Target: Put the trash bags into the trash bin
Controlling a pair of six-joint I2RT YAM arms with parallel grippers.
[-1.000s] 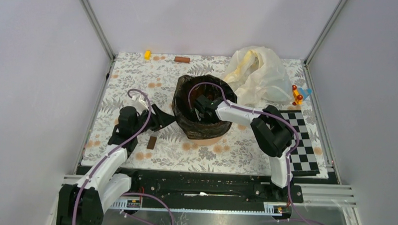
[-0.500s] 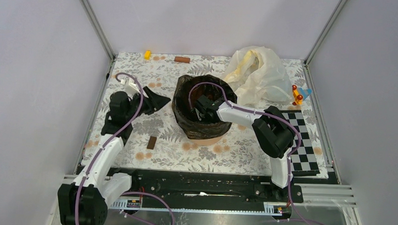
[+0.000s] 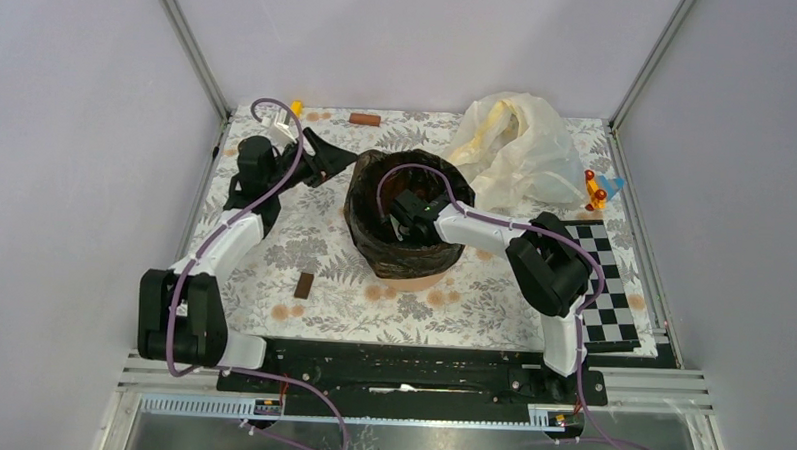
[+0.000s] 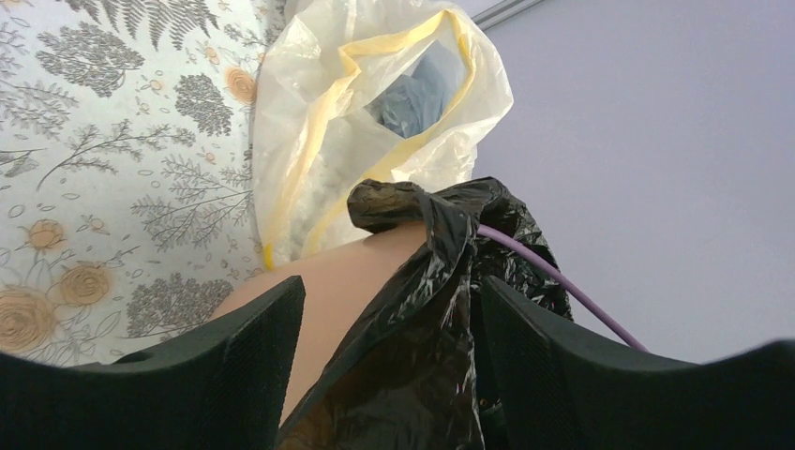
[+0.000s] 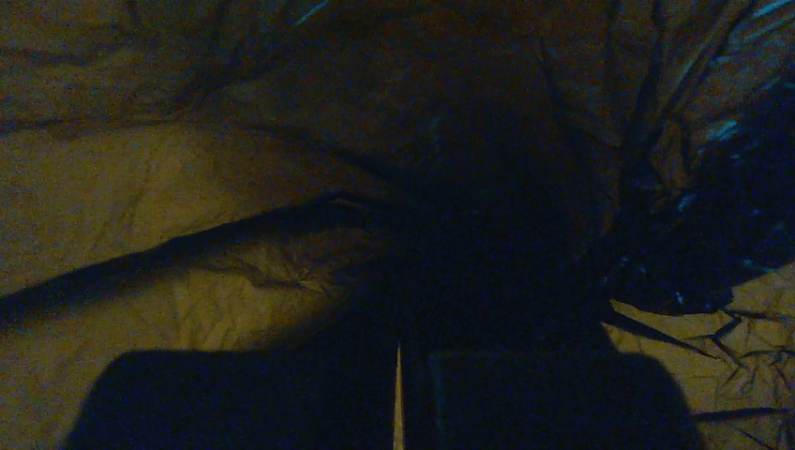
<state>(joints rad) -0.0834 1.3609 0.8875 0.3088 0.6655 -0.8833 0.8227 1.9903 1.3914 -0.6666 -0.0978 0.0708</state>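
Your left gripper (image 3: 342,163), wide and empty, faced the trash bag (image 4: 422,309) on the trash bin (image 4: 328,272) rim; right gripper (image 3: 403,210) was closed inside.

The top camera is looking steeply down from above and behind the arm bases, taking in the whole counter (image 3: 372,299) from its near edge to its far corners. The left wrist camera is raised well above the counter's far-left part and facing right across it. It is close to the trash bin (image 4: 342,272), with the cream-white plastic bag (image 4: 309,141) behind and the left pincer (image 4: 392,291) framing the bottom. The right wrist camera is sitting inside the bin, very near the black trash bag (image 5: 656,141), and showing almost only darkness. The top and left wrist views are sharing the bin and both bags.
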